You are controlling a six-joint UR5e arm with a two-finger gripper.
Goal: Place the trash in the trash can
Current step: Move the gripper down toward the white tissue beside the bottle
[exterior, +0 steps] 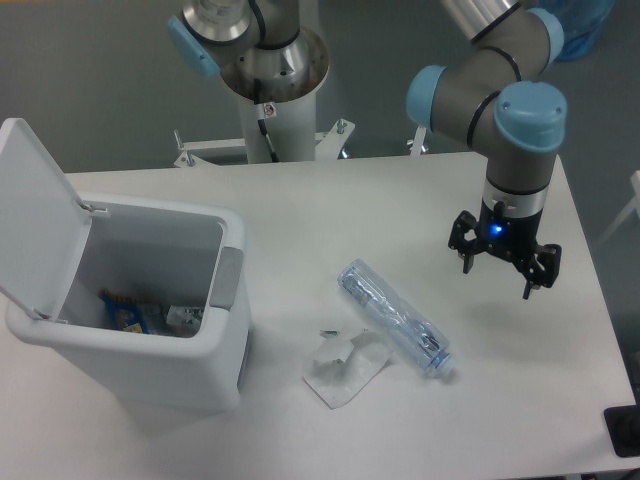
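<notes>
The trash lies on the white table in two pieces. A crushed clear plastic bottle (393, 318) lies slanted, its cap end toward the lower right. Touching its left side is a crumpled white paper sheet (345, 366). The trash can (150, 300), a white bin with a grey side panel, stands at the left with its flip lid (35, 215) raised. My gripper (497, 279) hangs open above the table, to the right of the bottle and a little farther back, holding nothing.
Inside the bin lie a few wrappers (140, 316). The arm's pedestal (270, 90) stands behind the table at centre back. The table's right edge (600, 300) runs close beside the gripper. A dark object (625, 432) sits at the lower right corner.
</notes>
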